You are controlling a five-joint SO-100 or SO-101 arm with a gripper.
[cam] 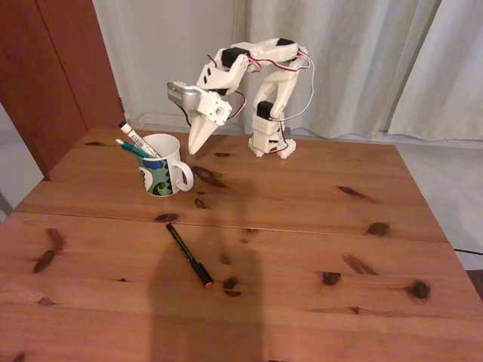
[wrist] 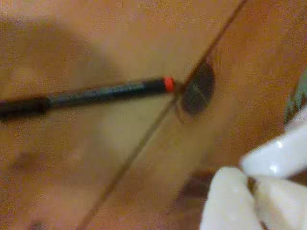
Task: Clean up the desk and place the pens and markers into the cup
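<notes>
A white cup (cam: 160, 175) with a green-and-blue swirl stands on the desk (cam: 302, 226) at the back left. A teal pen (cam: 133, 148) and a white marker (cam: 138, 139) lean out of it. A thin black pen (cam: 188, 254) with a red tip lies flat on the wood in front of the cup, beside a dark knot. My gripper (cam: 195, 149) hangs point-down just right of the cup's rim, shut and holding nothing. In the wrist view the black pen (wrist: 96, 93) lies with its red tip at the seam, and the gripper (wrist: 250, 184) is at the bottom right, by the cup's handle (wrist: 276, 154).
The arm's white base (cam: 270, 142) stands at the back centre, in front of a pale curtain. A dark wooden panel (cam: 53, 68) rises at the back left. The desk's right edge falls off toward the floor.
</notes>
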